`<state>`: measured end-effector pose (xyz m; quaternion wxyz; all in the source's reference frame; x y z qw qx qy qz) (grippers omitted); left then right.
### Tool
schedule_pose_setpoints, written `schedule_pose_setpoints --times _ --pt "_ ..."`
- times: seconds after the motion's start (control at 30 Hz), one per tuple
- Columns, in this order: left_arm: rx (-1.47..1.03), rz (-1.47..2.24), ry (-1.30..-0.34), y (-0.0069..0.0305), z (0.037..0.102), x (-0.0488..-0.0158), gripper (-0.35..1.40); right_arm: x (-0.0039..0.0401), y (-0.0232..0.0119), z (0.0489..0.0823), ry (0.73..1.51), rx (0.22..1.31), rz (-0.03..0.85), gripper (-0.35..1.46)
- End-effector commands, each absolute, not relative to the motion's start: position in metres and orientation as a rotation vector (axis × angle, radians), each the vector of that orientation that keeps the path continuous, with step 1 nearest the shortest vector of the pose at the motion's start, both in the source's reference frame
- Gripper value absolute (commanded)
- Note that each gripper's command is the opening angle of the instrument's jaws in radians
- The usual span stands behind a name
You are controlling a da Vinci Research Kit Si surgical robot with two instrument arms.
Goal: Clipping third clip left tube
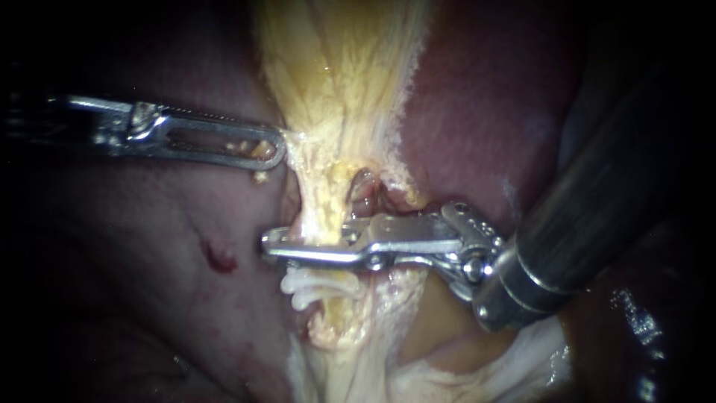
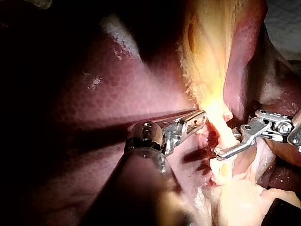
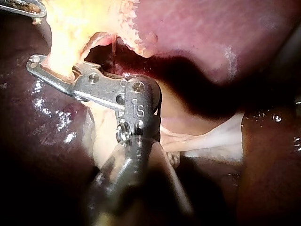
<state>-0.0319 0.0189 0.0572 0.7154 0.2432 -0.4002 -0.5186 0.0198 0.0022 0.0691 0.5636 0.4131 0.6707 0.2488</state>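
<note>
Left tube (image 1: pixel 322 213): one pale yellow strand, upright mid-scene. Two white clips (image 1: pixel 309 287) on it, just below right instrument (image 1: pixel 277 247), its hand closed across left tube, one jaw each side. Left instrument (image 1: pixel 277 147) higher up, hand closed on yellow tissue (image 1: pixel 335 89) edge. Liver (image 1: pixel 149 298) around.
</note>
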Motion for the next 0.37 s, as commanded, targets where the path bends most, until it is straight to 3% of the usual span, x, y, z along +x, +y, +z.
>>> schedule_pose_setpoints --times 0.03,0.37 --pt "0.539 -1.148 -0.886 0.0189 0.0572 -0.0319 -0.35 0.0199 0.0022 0.0691 1.578 0.973 0.585 -0.35" --pt "0.539 -1.148 -0.886 0.0189 0.0572 -0.0319 -0.35 0.0199 0.0023 0.0693 1.578 0.971 0.587 -0.35"
